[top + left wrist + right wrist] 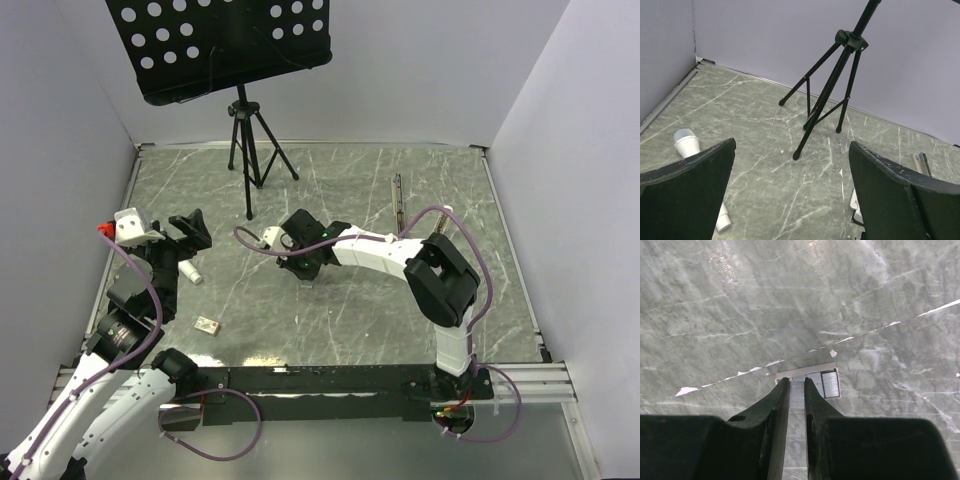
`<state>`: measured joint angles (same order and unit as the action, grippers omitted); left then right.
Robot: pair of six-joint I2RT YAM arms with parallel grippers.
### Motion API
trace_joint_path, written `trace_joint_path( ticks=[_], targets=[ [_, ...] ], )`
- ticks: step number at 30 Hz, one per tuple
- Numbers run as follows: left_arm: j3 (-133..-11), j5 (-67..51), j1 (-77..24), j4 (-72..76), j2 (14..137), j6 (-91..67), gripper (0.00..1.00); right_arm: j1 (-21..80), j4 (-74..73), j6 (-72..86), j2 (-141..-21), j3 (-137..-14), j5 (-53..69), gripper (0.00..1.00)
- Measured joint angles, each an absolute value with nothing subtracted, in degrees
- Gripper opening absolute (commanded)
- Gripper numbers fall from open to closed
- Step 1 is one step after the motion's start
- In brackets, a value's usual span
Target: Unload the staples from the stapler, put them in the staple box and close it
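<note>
The stapler (398,200) lies slim and grey near the back right of the table, and its end also shows at the far right of the left wrist view (921,163). My right gripper (796,382) is shut on a short grey strip of staples (796,394). It holds the strip over a small pale-rimmed box (807,371) in which more staples (830,384) lie. From above, the right gripper (303,268) points down at mid-table. My left gripper (190,232) hovers at the left, far from the stapler. In its own view the left gripper (792,145) stands wide open with nothing between its fingers.
A black tripod stand (247,150) with a perforated music desk (220,40) stands at the back centre. A short white cylinder (190,270) lies below my left gripper, and a small tan block (207,325) lies nearer the front. Walls close in the table on three sides.
</note>
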<state>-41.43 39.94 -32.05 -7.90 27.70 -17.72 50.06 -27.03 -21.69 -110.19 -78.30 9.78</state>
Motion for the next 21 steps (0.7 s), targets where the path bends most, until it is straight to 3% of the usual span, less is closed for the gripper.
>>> trace_joint_path(
  ticks=[21],
  targets=[
    [-41.4, 39.9, -32.1, -7.9, 28.0, -17.7, 0.99, 49.7, -26.6, -22.5, -111.8, -77.1, 10.0, 0.23]
  ],
)
